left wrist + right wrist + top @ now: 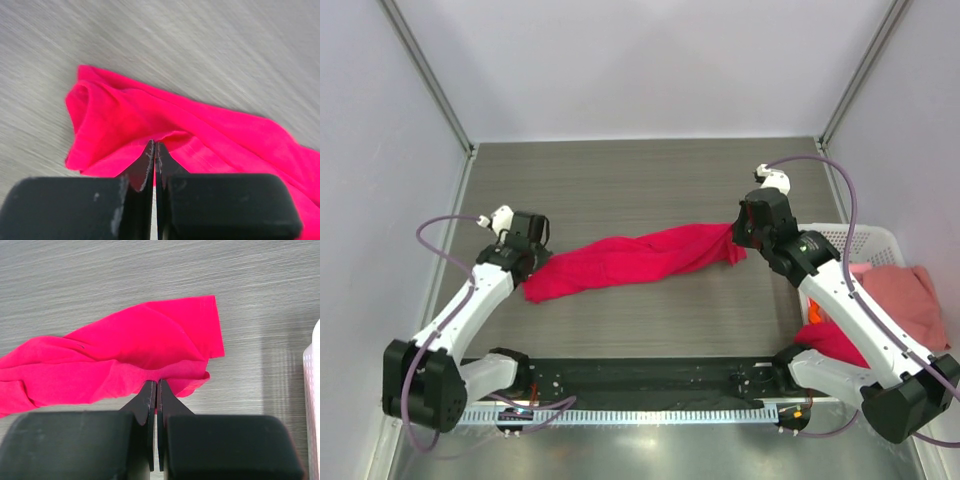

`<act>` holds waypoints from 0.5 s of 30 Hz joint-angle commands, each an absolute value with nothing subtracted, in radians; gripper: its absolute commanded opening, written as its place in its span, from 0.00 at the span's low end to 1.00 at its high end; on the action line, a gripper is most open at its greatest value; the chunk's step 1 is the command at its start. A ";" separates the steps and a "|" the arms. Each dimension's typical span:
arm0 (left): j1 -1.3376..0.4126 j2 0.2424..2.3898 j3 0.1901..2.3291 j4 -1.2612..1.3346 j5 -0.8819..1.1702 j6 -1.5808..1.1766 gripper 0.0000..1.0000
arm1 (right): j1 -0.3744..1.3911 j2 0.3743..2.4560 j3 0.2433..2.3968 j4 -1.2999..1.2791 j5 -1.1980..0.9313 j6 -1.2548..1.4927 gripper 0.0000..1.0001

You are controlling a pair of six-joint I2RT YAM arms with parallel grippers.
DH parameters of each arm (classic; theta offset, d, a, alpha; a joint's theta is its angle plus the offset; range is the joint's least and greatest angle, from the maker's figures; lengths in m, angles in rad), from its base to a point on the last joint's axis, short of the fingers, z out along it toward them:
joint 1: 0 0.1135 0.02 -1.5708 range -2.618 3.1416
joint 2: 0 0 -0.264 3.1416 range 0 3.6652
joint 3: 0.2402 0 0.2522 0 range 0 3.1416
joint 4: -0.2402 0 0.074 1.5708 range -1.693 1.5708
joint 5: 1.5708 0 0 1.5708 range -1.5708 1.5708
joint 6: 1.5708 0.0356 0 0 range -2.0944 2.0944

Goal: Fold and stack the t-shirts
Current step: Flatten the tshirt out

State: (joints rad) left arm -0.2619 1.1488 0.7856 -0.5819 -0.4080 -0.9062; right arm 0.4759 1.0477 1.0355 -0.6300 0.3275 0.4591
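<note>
**Crimson shirt held at both ends between the two arms**

Nearest, by the right arm's base, a red shirt (835,342) lies bunched and partly hidden under the arm. A scrap of orange cloth (814,313) shows just beside it. Behind these, at the right edge of the table (620,180), stands the basket (865,238) with a pink shirt (910,295) heaped across its near part.

Further in, at mid-table, the crimson shirt (640,260) runs as a long, gathered band from left to right, its right end the farther one.

The left gripper (532,268) is clamped on the shirt's left end. In its wrist view the fingers (148,160) meet with no gap, and the cloth bunches in a rolled fold at their tips.

The right gripper (738,240) is clamped on the right end. Its fingers (149,400) are likewise pressed together, pinching a folded edge, with a flat corner of cloth spread beyond.

Whether the band's middle rests on the table cannot be told.
</note>
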 commanded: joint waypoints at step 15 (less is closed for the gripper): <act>-0.351 0.721 0.824 -0.828 -0.287 -0.924 0.00 | 0.388 1.143 1.086 -0.523 0.333 0.503 0.01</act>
